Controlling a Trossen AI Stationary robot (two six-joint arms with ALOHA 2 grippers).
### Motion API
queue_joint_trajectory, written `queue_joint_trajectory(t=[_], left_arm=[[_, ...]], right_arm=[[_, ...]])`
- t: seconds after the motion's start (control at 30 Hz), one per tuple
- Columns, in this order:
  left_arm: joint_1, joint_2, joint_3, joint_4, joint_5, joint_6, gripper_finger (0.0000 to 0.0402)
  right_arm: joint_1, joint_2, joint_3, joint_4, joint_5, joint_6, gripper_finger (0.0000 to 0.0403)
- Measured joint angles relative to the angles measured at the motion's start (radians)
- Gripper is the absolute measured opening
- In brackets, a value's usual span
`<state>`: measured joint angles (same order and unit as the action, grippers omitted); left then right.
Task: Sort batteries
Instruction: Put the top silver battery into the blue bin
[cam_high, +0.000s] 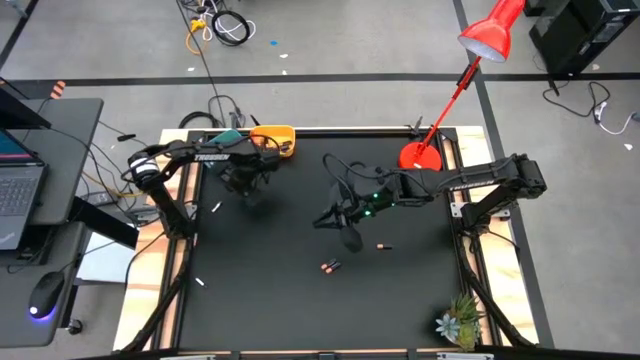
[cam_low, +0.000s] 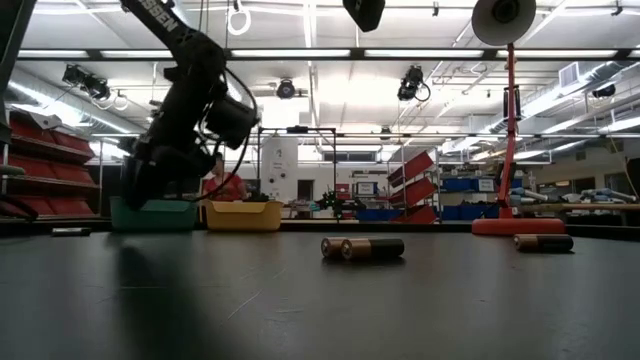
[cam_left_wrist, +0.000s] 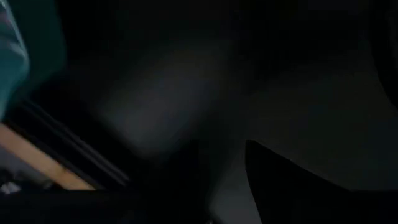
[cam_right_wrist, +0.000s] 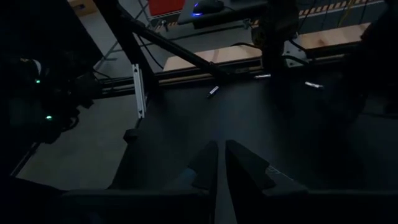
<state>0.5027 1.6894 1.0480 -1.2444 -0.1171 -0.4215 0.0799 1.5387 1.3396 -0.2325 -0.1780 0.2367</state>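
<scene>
Sorting batteries here, and honestly I'm only partway through. My left end effector (cam_high: 243, 183) hangs near the far-left corner of the desk (cam_high: 270, 300), right by the teal bowl (cam_low: 152, 214) and the yellow bowl (cam_low: 243, 215). Its wrist view is too dark to read, so I can't tell how wide its fingers stand or whether there's anything between them. I also can't see into either bowl, so no idea how many are already dropped in.

My right end effector (cam_right_wrist: 221, 163) sits over the middle of the desk with its fingers pressed together on nothing.

What's left is easy to spot. A pair of dark batteries with copper ends (cam_high: 331, 266) lies side by side toward the near side, and a single one (cam_high: 382, 245) rests just beside my right end effector. A few whitish-silver batteries (cam_right_wrist: 213, 91) are scattered along the left edge of the desk too. So at least three dark ones and several pale ones to go, I'd say.
</scene>
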Motion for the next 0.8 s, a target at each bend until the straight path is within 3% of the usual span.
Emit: queue_joint_trajectory(t=[0.33, 0.5, 0.8], left_arm=[[0.01, 0.0, -0.119, -0.001, -0.045, -0.001, 0.02], [0.005, 0.0, -0.168, 0.008, -0.041, -0.002, 0.0208], [-0.006, -0.005, -0.25, 0.105, 0.099, 0.027, 0.0201]], right_arm=[[0.03, 0.0, 0.0, 0.0, 0.024, 0.014, 0.0041], [0.032, 0.0, 0.0, 0.0, 0.026, 0.026, 0.0041], [0.032, 0.0, 0.0, -0.002, 0.027, 0.026, 0.0041]])
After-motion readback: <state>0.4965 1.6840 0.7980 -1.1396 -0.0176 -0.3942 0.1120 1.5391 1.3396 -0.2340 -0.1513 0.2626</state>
